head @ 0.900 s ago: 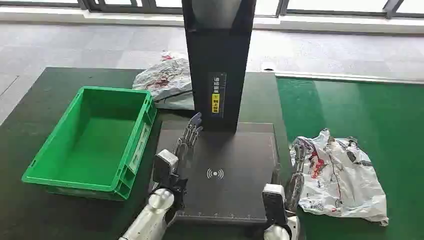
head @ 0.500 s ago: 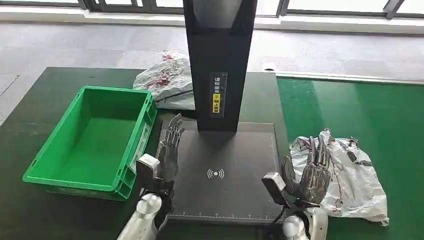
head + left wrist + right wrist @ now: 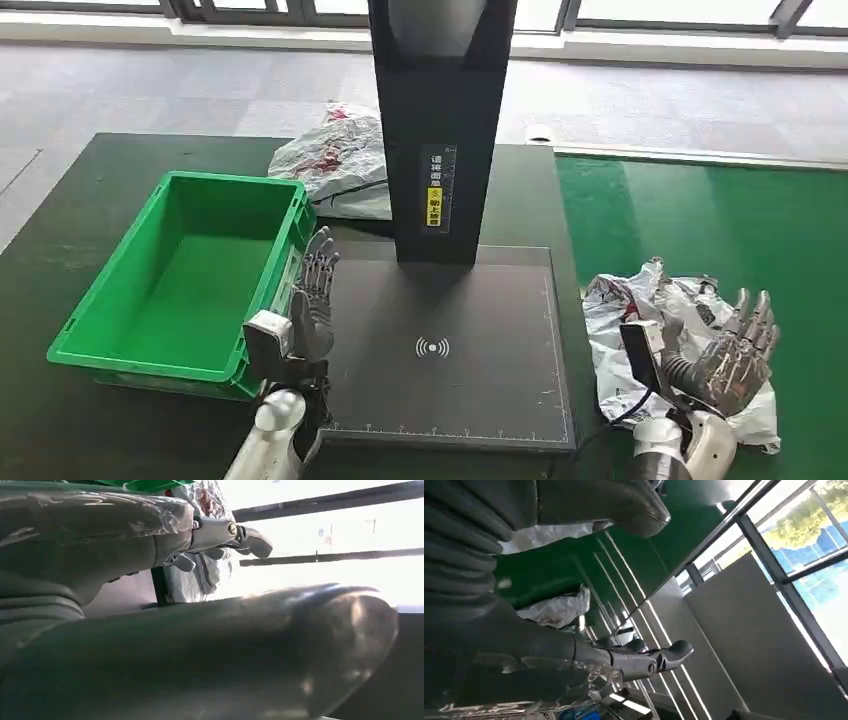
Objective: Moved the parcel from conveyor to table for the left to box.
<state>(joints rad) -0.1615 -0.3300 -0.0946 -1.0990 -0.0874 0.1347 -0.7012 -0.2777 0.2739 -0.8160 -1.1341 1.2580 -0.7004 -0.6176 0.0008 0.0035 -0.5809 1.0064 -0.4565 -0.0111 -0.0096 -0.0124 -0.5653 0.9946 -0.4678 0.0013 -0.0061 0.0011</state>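
A white crumpled parcel bag with red and black print lies on the green conveyor, right of the black pad. My right hand hovers over its near right part, fingers spread and holding nothing. In the right wrist view the fingers are apart, with the parcel beyond them on the green belt. My left hand stands upright with straight fingers between the green box and the pad, empty. The box has nothing in it.
A tall black scanner post rises from a black pad marked with a wireless symbol, mid-table. A second bagged parcel lies behind the box on the dark table. Grey floor and windows lie beyond.
My right hand has swung right from the pad's edge to above the parcel and spread its fingers. My left hand has drifted left and back toward the green box.
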